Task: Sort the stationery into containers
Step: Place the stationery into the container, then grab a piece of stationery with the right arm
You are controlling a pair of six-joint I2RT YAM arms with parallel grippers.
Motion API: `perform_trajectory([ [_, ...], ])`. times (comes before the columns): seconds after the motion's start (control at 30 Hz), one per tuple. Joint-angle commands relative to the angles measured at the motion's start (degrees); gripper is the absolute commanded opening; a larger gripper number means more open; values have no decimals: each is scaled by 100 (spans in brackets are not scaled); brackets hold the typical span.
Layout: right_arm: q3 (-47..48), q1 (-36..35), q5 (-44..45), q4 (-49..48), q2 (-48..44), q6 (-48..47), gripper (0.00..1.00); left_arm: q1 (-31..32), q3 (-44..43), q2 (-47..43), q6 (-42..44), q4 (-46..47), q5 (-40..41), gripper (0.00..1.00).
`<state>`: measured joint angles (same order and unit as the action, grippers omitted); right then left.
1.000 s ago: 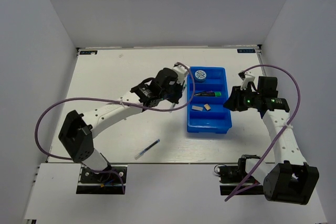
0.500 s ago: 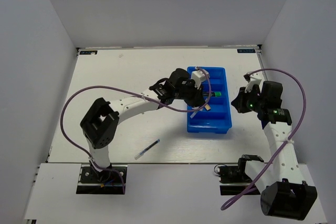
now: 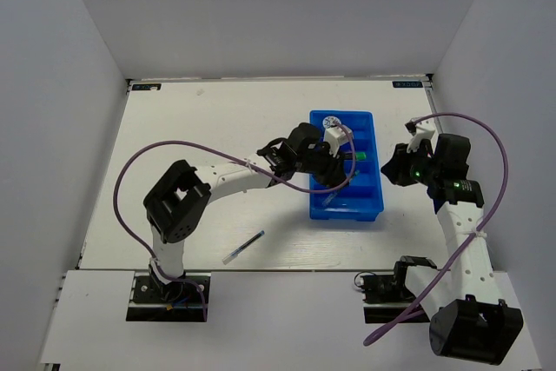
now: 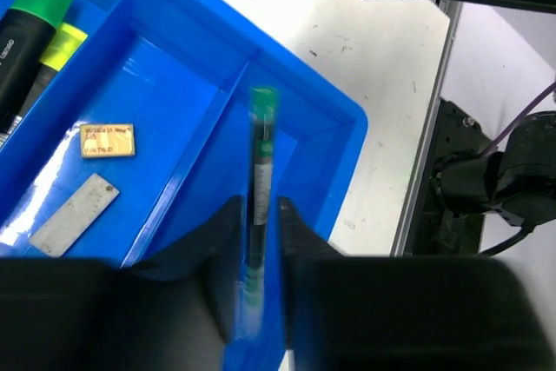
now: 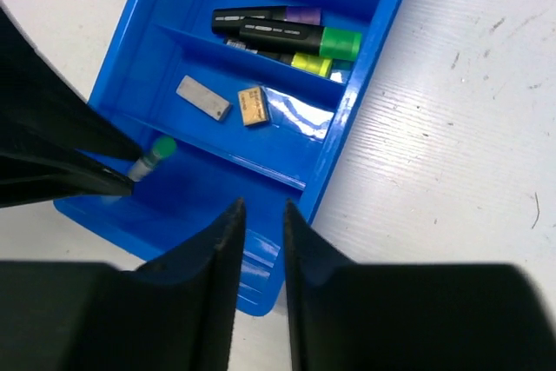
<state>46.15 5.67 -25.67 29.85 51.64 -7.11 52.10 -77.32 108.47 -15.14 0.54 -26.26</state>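
A: Left tool: releasing what, and why there?

B: Just letting go of a thin green-capped pen, tip poised over the end compartment of the blue tray. Apparently kept separate from the highlighters and erasers, each sort in its own compartment.

A: Right tool?

B: Slightly spread, gripping nothing, hovering beside the tray; probably standing clear.

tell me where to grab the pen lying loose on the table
Grip the pen mid-barrel, coming straight down from above and closing across its thin width, square to its length. It lies flat and slanted on the table, with open space on both sides.
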Motion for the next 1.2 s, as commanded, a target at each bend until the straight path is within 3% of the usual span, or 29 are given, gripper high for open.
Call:
perform_trajectory([
  [0.0, 8, 48, -412, -119, -74, -106, 29, 20, 120, -89, -51, 184, -55, 39],
  [0.17, 25, 57, -895, -49, -84, -185, 40, 11, 68, -150, 37, 44, 191, 63],
  [0.27, 34, 57, -1422, 56, -92, -334, 44, 20, 15, -203, 72, -36, 218, 67],
  [0.3, 78, 66, -1762, 143, -92, -474, 39, 11, 24, -307, 81, -36, 218, 67],
  [0.37, 104, 57, -2403, 302, -40, -738, 16, -6, 129, -448, 3, 16, 244, 41],
  [0.4, 218, 31, -2912, 433, 39, -887, 0, -33, 147, -771, -24, 43, 296, 21],
  [0.43, 288, -30, -3178, 878, 100, -1393, 0, -102, 182, -905, -42, -9, 358, 3],
  [0.53, 728, -267, -4182, 1861, 548, -2412, 0, -243, 339, -1869, -138, -832, 1155, 0],
  [0.57, 911, -495, -4279, 1997, 732, -2565, 0, -427, 392, -2047, -182, -1045, 1350, 1],
  [0.6, 1079, -888, -4201, 2068, 882, -2663, 0, -507, 541, -2353, -357, -1865, 1909, 7],
  [0.63, 1132, -1101, -4113, 2043, 961, -2655, 0, -612, 612, -2643, -393, -2151, 2036, 15],
  [0.67, 1237, -1704, -3912, 1747, 1101, -2489, 0, -944, 700, -2794, -428, -2676, 2168, 32],
  [0.73, 1369, -2173, -3202, 1455, 1322, -2304, 0, -1436, 1276, -3468, -630, -3502, 2494, 46],
  [0.77, 1440, -2889, -2998, 1289, 1531, -2181, 6, -1639, 1463, -3629, -692, -3664, 2520, 69],
  [0.8, 1728, -3140, -2640, 1287, 1838, -2171, 14, -2120, 2066, -3987, -893, -3796, 2547, 77],
  [0.87, 1949, -3850, -2014, 1339, 2367, -2154, 50, -2896, 2483, -4447, -982, -4138, 2425, 86],
  [0.9, 2037, -4324, -1751, 1305, 2699, -2102, 63, -3516, 2668, -4761, -948, -4158, 2259, 89],
  [0.93, 2221, -4764, -913, 1226, 3007, -2118, 73, -4122, 3261, -4895, -939, -4175, 1952, 89],
  [0.97, 2240, -4977, -626, 1138, 3141, -2127, 84, -4416, 3415, -5236, -921, -4263, 1636, 91],
  [1.0, 2206, -5493, -145, 903, 3316, -2162, 84, -4845, 3843, -5352, -938, -4264, 1581, 88],
  [1.03, 2153, -5637, 112, 665, 3474, -2319, 84, -4884, 3978, -5493, -939, -4229, 1702, 83],
  [1.07, 2118, -5752, 228, 541, 3537, -2408, 76, -4850, 4092, -5877, -930, -4133, 1729, 73],
  [1.1, 2143, -5883, 360, 305, 3720, -2705, 67, -4867, 4206, -5994, -947, -3810, 1669, 48],
  [1.13, 2178, -6189, 378, 294, 3913, -2794, 54, -5023, 4486, -6108, -1052, -3763, 1581, 0],
  [1.17, 2283, -6270, 266, 233, 4002, -2900, 28, -5129, 4524, -6292, -1053, -3728, 1519, 0],
])
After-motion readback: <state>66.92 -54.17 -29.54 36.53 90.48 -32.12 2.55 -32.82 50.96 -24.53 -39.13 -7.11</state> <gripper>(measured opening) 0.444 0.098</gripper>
